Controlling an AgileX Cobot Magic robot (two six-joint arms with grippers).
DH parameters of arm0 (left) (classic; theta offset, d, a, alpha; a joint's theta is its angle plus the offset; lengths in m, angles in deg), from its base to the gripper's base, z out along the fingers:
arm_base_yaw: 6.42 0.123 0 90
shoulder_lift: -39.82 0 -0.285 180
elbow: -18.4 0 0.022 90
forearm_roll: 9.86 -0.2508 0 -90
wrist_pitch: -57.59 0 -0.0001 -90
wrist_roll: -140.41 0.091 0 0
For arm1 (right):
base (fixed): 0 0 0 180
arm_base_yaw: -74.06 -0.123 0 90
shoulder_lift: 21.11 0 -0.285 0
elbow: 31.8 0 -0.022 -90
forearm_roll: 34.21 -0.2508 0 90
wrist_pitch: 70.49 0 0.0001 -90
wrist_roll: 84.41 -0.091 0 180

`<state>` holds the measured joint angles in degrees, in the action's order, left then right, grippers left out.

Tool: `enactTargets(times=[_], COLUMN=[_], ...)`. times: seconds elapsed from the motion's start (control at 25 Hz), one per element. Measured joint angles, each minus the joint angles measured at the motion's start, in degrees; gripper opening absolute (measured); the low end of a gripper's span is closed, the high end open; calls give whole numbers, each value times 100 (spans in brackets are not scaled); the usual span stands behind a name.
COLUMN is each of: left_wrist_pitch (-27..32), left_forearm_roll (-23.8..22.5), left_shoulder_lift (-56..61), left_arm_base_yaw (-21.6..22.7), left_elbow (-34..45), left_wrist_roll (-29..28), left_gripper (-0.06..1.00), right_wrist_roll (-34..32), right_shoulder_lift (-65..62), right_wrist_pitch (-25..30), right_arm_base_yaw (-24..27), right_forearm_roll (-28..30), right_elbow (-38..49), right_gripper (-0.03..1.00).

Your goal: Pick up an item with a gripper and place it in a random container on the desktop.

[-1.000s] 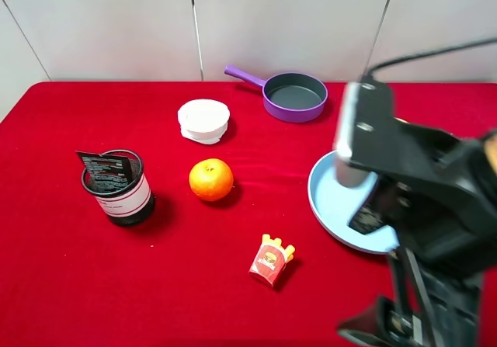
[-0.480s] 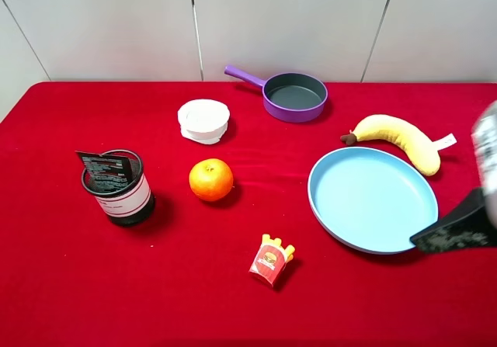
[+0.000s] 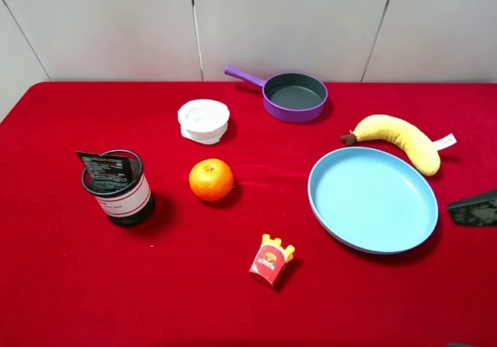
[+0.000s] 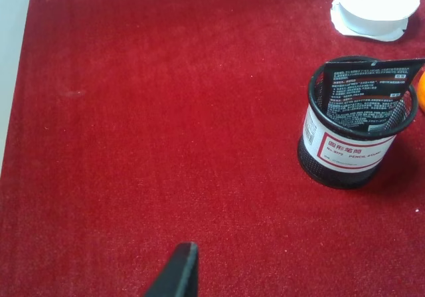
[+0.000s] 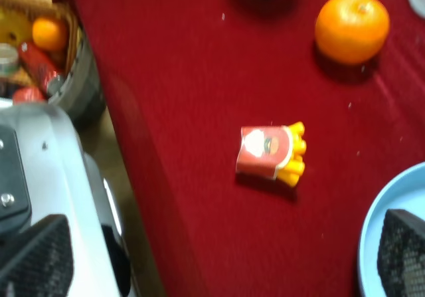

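The black tube [image 3: 105, 168] stands upright inside the black wire-mesh cup [image 3: 119, 190] on the left of the red desktop [image 3: 186, 285], its top end sticking out above the rim. The left wrist view shows the cup [image 4: 352, 152] with the tube [image 4: 368, 96] in it. Only one black fingertip [image 4: 180, 276] of my left gripper shows there, well away from the cup. My right gripper [image 5: 219, 256] is open and empty, its fingers far apart. One of its fingers [image 3: 474, 208] shows at the right edge of the table, beside the blue plate.
An orange [image 3: 210, 179], a white lid [image 3: 203, 120], a purple pan [image 3: 293, 97], a blue plate [image 3: 373, 234], a yellow plush banana [image 3: 397, 136] and a toy fries box [image 3: 271, 261] lie on the cloth. A basket of items [image 5: 40, 38] stands off the table.
My right arm has pulled back to the right, mostly out of the exterior view, uncovering the blue plate and the banana. The cup with the tube has not moved.
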<state>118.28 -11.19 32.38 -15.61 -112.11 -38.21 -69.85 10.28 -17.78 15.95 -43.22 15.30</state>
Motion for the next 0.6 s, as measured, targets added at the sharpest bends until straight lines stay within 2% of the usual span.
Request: enactTargets(times=[0.6], left_wrist_pitch=[0], left_forearm_roll=[0], left_shoulder_lift=[0], left_arm_base_yaw=[0], left_elbow=[0], left_wrist_roll=[0], left_gripper=[99], right_wrist_roll=[-230], right_shoulder_lift=[-1797], right_wrist_pitch=[-41], right_arm_base_yaw=[0], right_forearm_roll=[147], right_elbow=[5], right_gripper=[69])
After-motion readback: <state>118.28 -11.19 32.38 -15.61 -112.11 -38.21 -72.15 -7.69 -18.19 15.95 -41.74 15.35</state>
